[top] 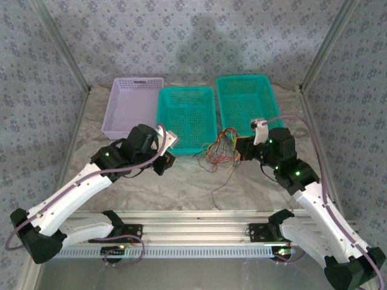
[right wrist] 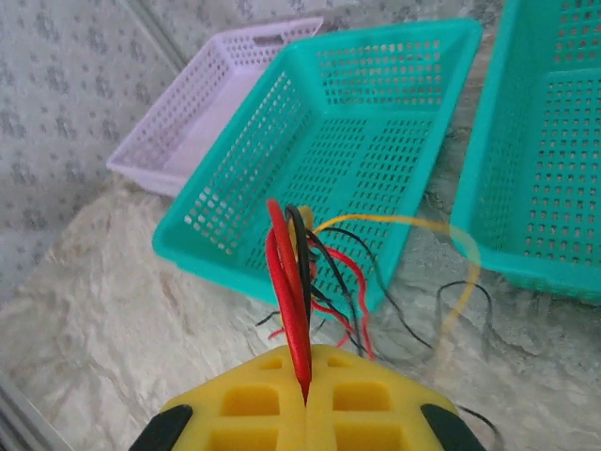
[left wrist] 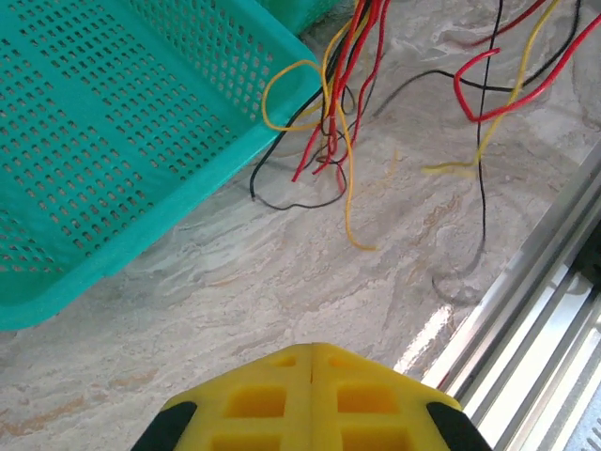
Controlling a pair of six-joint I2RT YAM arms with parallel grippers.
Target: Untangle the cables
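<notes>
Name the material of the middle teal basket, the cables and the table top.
Middle teal basket: moulded plastic, slightly glossy, perforated walls. Cables: thin wires in smooth coloured insulation, probably plastic; they bend in loose loops. Table top: marble-patterned, with sheen; whether stone or printed covering is unclear.

cables (top: 221,151) | thin red, yellow, black | tangled | hanging from right pincer

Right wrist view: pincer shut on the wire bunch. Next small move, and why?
Probably raise the right pincer a little. It is shut on red strands of the cables, while the rest hangs tangled from it; the left pincer is shut and empty.
</notes>
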